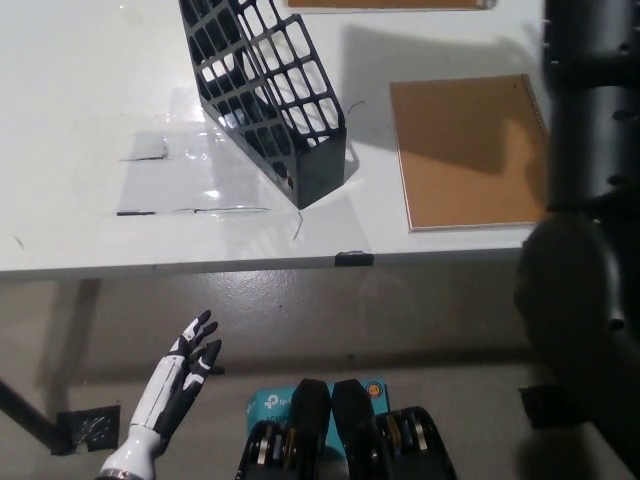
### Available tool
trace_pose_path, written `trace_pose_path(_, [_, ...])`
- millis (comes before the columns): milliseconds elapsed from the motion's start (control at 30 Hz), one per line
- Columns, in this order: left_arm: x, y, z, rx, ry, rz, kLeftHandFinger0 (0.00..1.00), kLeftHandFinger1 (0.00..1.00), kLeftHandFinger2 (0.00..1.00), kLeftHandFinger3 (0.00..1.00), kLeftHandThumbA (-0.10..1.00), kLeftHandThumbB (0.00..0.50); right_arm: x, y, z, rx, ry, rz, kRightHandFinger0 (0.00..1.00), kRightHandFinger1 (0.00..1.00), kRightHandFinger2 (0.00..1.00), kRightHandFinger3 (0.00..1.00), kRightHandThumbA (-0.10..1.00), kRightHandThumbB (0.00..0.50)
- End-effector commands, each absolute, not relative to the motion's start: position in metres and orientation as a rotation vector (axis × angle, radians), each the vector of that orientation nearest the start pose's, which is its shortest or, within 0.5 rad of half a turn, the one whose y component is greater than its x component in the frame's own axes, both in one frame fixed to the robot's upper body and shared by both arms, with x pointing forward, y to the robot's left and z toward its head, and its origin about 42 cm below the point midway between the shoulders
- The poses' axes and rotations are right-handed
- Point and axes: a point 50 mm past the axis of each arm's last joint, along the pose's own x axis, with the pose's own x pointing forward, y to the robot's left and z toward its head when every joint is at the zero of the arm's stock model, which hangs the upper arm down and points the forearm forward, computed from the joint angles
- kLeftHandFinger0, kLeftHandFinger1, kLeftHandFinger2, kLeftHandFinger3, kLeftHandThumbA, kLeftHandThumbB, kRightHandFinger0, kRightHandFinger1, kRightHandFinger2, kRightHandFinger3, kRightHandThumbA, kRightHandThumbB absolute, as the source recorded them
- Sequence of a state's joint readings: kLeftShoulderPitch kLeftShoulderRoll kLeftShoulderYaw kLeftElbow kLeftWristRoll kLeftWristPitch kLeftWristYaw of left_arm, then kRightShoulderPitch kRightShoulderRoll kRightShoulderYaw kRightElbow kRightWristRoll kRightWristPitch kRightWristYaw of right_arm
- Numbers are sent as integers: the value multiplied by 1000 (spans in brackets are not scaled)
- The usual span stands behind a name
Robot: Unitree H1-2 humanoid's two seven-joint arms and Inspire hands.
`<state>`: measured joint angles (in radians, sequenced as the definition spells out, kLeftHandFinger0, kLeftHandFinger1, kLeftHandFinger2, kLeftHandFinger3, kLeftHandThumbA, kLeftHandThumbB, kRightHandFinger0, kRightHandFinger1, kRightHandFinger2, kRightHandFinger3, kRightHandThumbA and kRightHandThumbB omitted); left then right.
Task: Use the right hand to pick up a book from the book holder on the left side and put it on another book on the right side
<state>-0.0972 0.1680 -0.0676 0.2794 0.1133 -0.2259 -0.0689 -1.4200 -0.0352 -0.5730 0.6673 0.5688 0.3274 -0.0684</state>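
Book (390, 4) shows only as a brown strip at the 12 o'clock edge, above the black book holder (270, 90). Second book (465, 152) lies flat at 3 o'clock near the white table's (80, 120) front edge, open tabletop between them. Right arm (590, 200) rises along the right edge; its hand is out of view. Left hand (185, 365) hangs at 7 o'clock below the table, fingers spread.

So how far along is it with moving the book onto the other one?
The book holder looks empty, so the pick-up seems done. A brown book edge shows at the top of the picture, apparently lifted; the right hand itself is out of view. Still left: setting it on the book lying on the table. The left hand rests open below.
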Motion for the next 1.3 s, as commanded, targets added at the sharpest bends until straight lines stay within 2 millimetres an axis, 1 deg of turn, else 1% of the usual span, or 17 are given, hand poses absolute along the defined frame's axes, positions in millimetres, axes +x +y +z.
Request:
trace_pose_path(0, [308, 251, 66, 301, -75, -177, 724, 892, 1000, 1000, 912, 149, 548, -204, 561, 971, -414, 308, 0, 296, 680, 1000, -100, 38])
trace_pose_path(133, [304, 250, 62, 296, -64, -177, 721, 889, 1000, 1000, 905, 141, 554, -224, 539, 1007, -350, 280, 0, 291, 674, 1000, -100, 41])
trace_pose_path(233, [300, 247, 58, 289, -54, -176, 717, 887, 1000, 1000, 905, 144, 558, -231, 511, 984, -317, 256, 0, 268, 648, 1000, -100, 34])
trace_pose_path(267, [299, 247, 57, 289, -51, -175, 717, 888, 1000, 1000, 907, 147, 560, -231, 501, 976, -304, 249, 0, 171, 524, 1000, -100, 50])
trace_pose_path(300, [298, 247, 57, 287, -50, -174, 717, 889, 1000, 1000, 907, 147, 561, -231, 493, 979, -290, 244, 0, 215, 607, 1000, -100, 74])
trace_pose_path(367, [296, 246, 56, 286, -45, -171, 719, 896, 1000, 1000, 908, 145, 566, -230, 467, 984, -246, 223, 0, 233, 634, 1000, -100, 78])
trace_pose_path(433, [295, 245, 56, 283, -43, -166, 719, 895, 1000, 1000, 901, 137, 570, -229, 449, 982, -199, 193, 0, 228, 645, 1000, -100, 79])
trace_pose_path(467, [295, 245, 56, 281, -42, -163, 718, 894, 1000, 1000, 899, 138, 572, -228, 440, 983, -183, 189, 0, 213, 639, 1000, -100, 58])
trace_pose_path(533, [294, 245, 56, 278, -37, -164, 722, 895, 1000, 1000, 894, 130, 578, -226, 409, 983, -138, 179, 0, 131, 618, 1000, -100, 50])
trace_pose_path(567, [295, 245, 57, 276, -40, -165, 723, 896, 1000, 1000, 892, 127, 581, -225, 399, 987, -114, 174, 0, 138, 616, 1000, -100, 40])
trace_pose_path(667, [296, 244, 57, 277, -45, -164, 721, 892, 1000, 1000, 887, 125, 585, -223, 378, 974, -37, 121, 0, 160, 648, 1000, -100, 102])
trace_pose_path(700, [296, 245, 57, 277, -46, -161, 719, 892, 1000, 1000, 888, 128, 588, -223, 365, 949, -7, 118, 0, 165, 659, 1000, -100, 73])
trace_pose_path(767, [297, 245, 59, 277, -50, -159, 718, 891, 1000, 1000, 888, 128, 592, -223, 349, 953, 37, 94, 0, 149, 667, 1000, -100, 81])
trace_pose_path(867, [297, 246, 61, 284, -54, -161, 714, 891, 1000, 1000, 903, 139, 594, -224, 334, 924, 76, 39, 0, 177, 699, 1000, -100, 109])
trace_pose_path(1033, [299, 247, 61, 278, -59, -157, 712, 888, 1000, 1000, 912, 144, 596, -235, 322, 890, 108, -28, 0, 93, 648, 1000, -100, 60])
trace_pose_path(1133, [301, 248, 62, 283, -62, -156, 713, 887, 1000, 1000, 920, 145, 597, -243, 322, 833, 101, -46, 0, 82, 668, 1000, -100, 27])
trace_pose_path(1267, [299, 248, 61, 284, -70, -156, 713, 886, 1000, 1000, 922, 140, 597, -256, 324, 811, 92, -77, 0, 79, 675, 1000, -100, 37])
